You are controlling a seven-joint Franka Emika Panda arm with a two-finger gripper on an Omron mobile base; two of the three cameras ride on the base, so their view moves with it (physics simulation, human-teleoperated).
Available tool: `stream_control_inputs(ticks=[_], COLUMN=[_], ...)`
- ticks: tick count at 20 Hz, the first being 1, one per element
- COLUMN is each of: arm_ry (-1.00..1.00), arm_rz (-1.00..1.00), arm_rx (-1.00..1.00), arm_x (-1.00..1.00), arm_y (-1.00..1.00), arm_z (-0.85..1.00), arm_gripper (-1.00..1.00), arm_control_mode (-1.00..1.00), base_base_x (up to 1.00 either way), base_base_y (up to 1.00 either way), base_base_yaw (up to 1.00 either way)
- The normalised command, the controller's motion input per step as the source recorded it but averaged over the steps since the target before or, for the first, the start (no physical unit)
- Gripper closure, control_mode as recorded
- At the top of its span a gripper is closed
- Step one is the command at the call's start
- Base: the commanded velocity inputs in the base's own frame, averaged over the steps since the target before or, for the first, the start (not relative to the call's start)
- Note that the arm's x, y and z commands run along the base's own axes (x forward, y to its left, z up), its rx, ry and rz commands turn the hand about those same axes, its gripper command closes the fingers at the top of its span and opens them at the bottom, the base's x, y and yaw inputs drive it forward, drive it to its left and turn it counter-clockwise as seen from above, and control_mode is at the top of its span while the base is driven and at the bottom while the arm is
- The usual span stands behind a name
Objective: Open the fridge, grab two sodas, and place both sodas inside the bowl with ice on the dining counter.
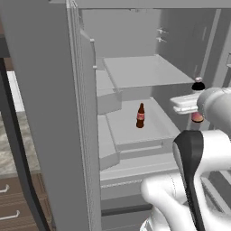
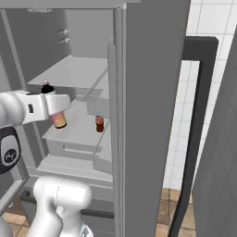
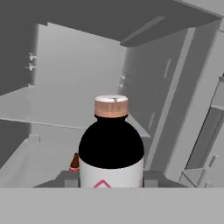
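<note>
- The fridge (image 1: 54,113) fills the left base view, its doors swung open; the grey door panel stands at the left of the frame and the pale shelves run back through the middle.
- In the right base view the other open door (image 2: 152,115) stands upright through the centre, with a long dark bar handle (image 2: 194,134) at its right.
- The white arm (image 1: 198,180) rises from the lower right of the left base view.
- The pincer (image 1: 191,104) sits at the right edge, mid-height, clamped narrow on a soda bottle (image 3: 111,153); the bottle stands upright at the lower centre of the hand view.
- A second soda bottle (image 1: 140,116) stands alone on the middle shelf, centre of the frame, well apart from the held one.
</note>
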Motion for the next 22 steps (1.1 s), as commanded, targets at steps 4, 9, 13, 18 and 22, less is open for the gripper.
stream_control_inputs(ticks=[4,9,13,18,22], arm_ry=[0.0,0.0,0.0,0.0,0.0], arm_rz=[0.12,0.07,0.0,0.0,0.0], arm_rx=[-0.06,-0.05,0.0,0.0,0.0], arm_x=[-0.29,-0.19,0.0,0.0,0.0], arm_y=[0.36,0.25,0.0,0.0,0.0], arm_z=[-0.11,-0.08,0.0,0.0,0.0], arm_gripper=[1.0,1.0,1.0,1.0,1.0], arm_control_mode=[-1.0,1.0,1.0,1.0,1.0], base_base_x=[0.0,-0.22,-0.95,-1.0,-1.0], base_base_y=[0.0,0.1,0.3,0.37,0.31], base_base_yaw=[0.0,0.05,0.17,0.18,0.18])
